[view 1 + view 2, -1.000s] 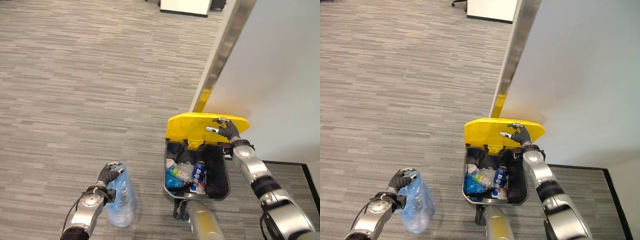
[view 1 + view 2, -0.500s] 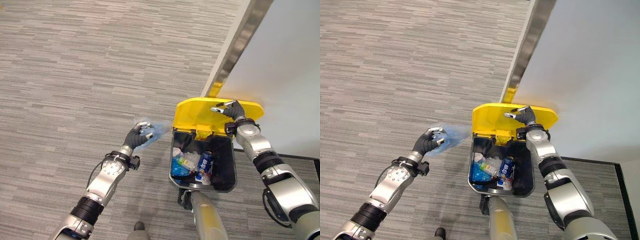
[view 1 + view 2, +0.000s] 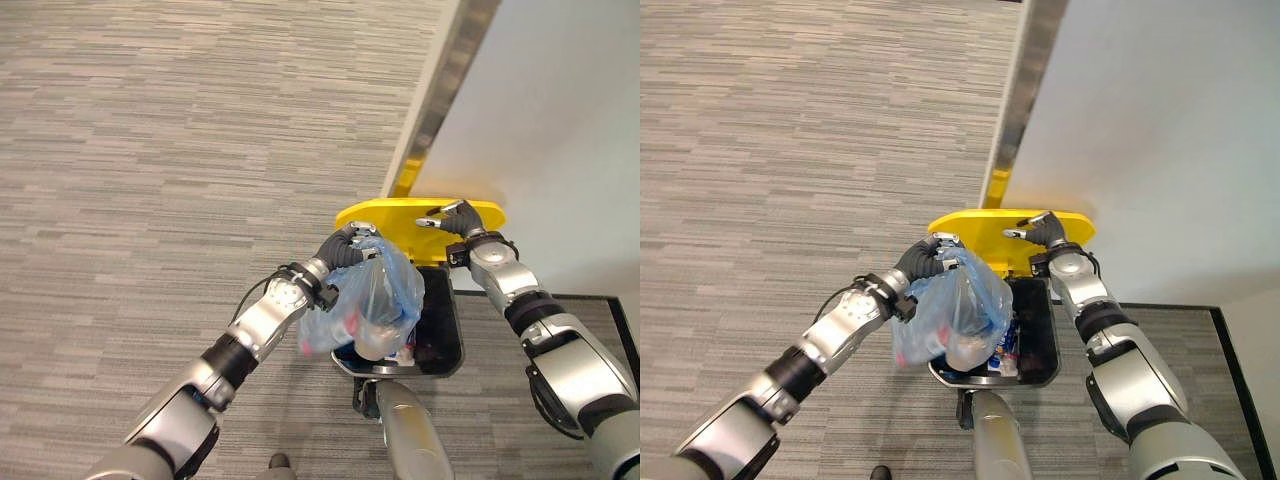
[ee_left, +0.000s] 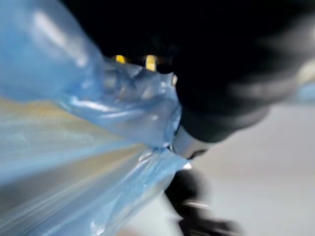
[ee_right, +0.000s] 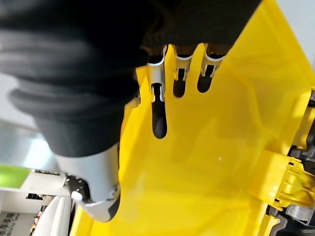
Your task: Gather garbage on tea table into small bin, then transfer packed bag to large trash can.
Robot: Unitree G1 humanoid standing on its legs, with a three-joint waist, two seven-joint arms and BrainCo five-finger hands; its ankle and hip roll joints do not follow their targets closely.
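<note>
the blue plastic bag hangs from the left hand, directly above the open mouth of the large trash can. the bag is translucent and packed; pale and reddish items show through its wall, but they cannot be identified. its gathered neck is held at the top, with the fingers of the left hand curled round the plastic. in the left wrist view the blue film stretches away from the hand, bunched where it is gripped. the bag's lower part covers most of the can's opening in both eye views; whether it touches the rim cannot be told.

the trash can has a dark body and a yellow lid, which stands raised at the back, near the white wall. the right hand rests against the lid. in the right wrist view its fingers lie straight and side by side on the yellow surface, holding nothing.

the can stands on grey striped carpet.
</note>
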